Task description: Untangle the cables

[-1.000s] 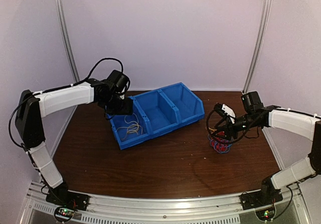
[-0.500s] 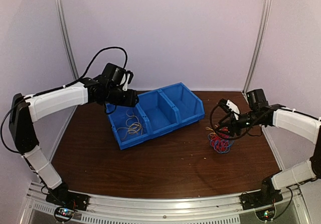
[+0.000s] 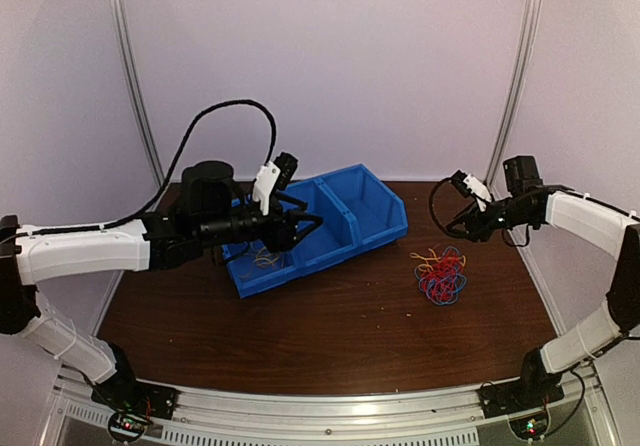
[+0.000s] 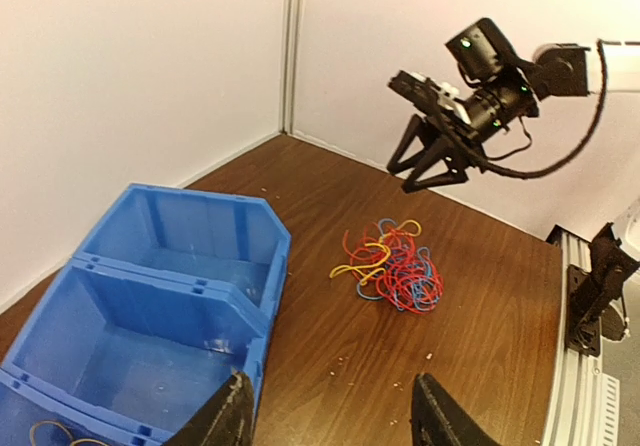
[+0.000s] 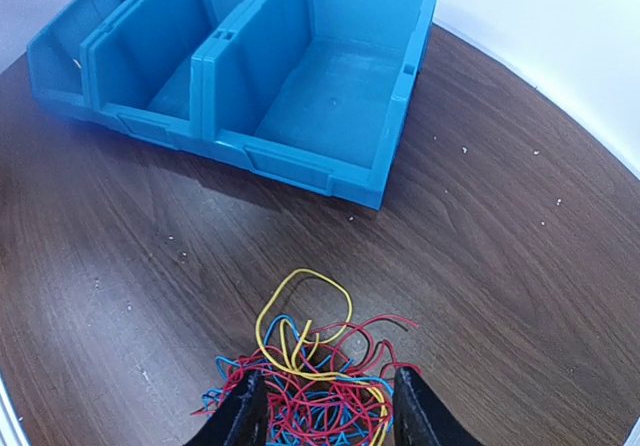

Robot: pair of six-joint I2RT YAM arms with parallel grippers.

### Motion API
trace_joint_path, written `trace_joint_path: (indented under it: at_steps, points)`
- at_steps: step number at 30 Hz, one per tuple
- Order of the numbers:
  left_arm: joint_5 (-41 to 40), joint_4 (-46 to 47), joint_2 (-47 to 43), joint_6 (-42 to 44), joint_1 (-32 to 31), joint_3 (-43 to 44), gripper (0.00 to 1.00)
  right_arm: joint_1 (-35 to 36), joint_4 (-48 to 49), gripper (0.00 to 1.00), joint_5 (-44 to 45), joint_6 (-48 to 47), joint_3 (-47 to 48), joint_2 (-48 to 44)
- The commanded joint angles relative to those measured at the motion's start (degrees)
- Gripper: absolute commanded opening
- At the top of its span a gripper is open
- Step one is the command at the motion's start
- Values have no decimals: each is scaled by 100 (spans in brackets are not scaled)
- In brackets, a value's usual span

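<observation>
Versus a second ago: right gripper [image 4: 428, 172] had lifted off the tangle of thin yellow, red and blue cables [image 3: 440, 274] and sat above and behind it, not touching; its fingers were spread with nothing between them. Left gripper [image 3: 310, 222] had swung from the left end compartment of the blue three-compartment plastic bin [image 3: 375, 206] out over the middle one; its fingers were also apart and empty. The tangle lay loose on the brown wooden table [image 3: 330, 336], right of the bin and well apart from it; a pale yellowish cable [image 3: 265, 259] was coiled in the left compartment, half hidden under the left arm in the top view; the other two compartments looked bare.
</observation>
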Motion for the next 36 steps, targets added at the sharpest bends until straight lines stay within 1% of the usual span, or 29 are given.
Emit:
trace_joint_path:
  at_steps: [1,3,8,12,14,25,36]
  points:
    - [243,1225,80,-339,-217,-488,55,142,-304,42,539,-194,370,344]
    - [163,1309,144,-482,-277,-577,55,347,-373,39,879,-348,451,430]
    - [-38,1260,201,-641,-324,-676,55,1072,-486,33,2068,-799,542,499]
    - [-295,1148,101,-692,-328,-740,55,1562,-617,30,2647,-1069,644,625]
    - [-387,1117,50,-693,-324,-769,55,1738,-735,29,2750,-1105,762,762]
    - [-531,1052,-125,-807,-328,-958,56,2139,-1065,29,3311,-1069,1114,1423]
    - [-573,912,-76,-780,-322,-839,56,2311,-1184,31,3400,-1046,1189,1702]
